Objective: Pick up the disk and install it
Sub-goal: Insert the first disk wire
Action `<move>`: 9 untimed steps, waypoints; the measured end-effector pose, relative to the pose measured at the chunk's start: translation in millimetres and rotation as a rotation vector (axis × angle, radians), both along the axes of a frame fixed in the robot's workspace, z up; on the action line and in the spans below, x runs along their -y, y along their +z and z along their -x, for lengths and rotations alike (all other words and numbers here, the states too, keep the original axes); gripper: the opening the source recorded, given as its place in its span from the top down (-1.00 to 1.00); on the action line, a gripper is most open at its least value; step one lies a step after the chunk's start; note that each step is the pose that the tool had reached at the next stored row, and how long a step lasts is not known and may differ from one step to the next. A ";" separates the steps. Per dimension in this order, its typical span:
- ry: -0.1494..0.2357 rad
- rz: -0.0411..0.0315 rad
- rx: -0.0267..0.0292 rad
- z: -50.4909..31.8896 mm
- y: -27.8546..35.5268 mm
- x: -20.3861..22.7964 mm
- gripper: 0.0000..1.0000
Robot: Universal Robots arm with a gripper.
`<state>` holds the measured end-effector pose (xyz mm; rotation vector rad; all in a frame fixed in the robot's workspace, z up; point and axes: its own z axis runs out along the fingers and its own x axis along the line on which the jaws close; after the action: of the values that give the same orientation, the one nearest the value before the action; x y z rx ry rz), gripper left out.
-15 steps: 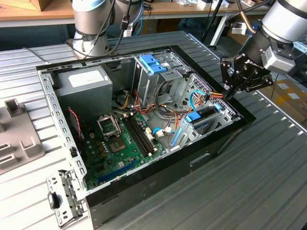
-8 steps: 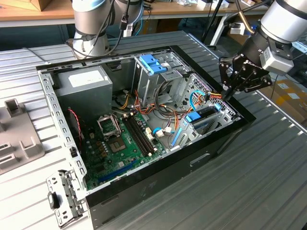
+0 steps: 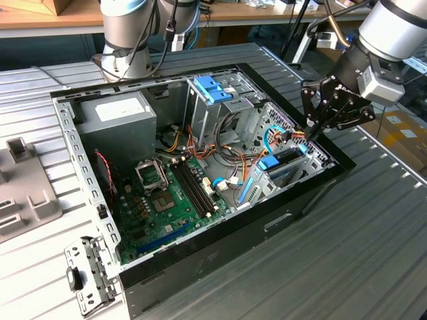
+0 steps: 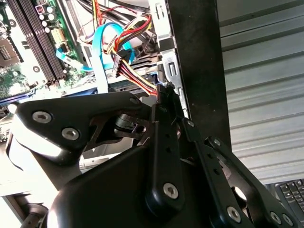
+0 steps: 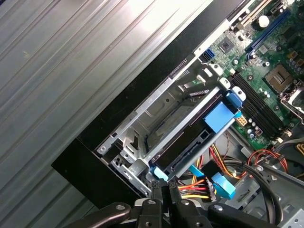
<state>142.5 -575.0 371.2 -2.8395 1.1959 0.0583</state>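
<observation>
The disk (image 3: 283,161) sits on edge in the drive bay at the exterior view's right end of the open computer case (image 3: 220,248), its blue side rails showing. In the first wrist view the disk (image 5: 186,138) is a dark slab between metal bay walls, with a blue tab at one end. My gripper (image 3: 311,133) hangs just above the bay's far corner, beside the red, yellow and orange cable bundle (image 3: 295,135). Its fingers are nearly closed, most likely with something thin between them. Both wrist views show the gripper (image 5: 164,186) (image 4: 164,88) a little clear of the disk.
Inside the case are the green motherboard (image 3: 167,200), a grey power supply box (image 3: 117,117) and a metal cage with a light-blue top (image 3: 213,90). A second arm's base (image 3: 127,40) stands behind. A grey fixture (image 3: 20,190) and a loose bracket (image 3: 87,273) lie on the ribbed table.
</observation>
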 end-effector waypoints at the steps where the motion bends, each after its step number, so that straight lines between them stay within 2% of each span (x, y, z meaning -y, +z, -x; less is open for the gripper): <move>1: 0.000 0.0000 0.0000 2.0 0.0 0.0 0.65; 9: 0.000 0.0000 0.0000 10.4 -0.2 0.0 0.65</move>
<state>132.1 -575.0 371.0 -2.8395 1.1960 0.0583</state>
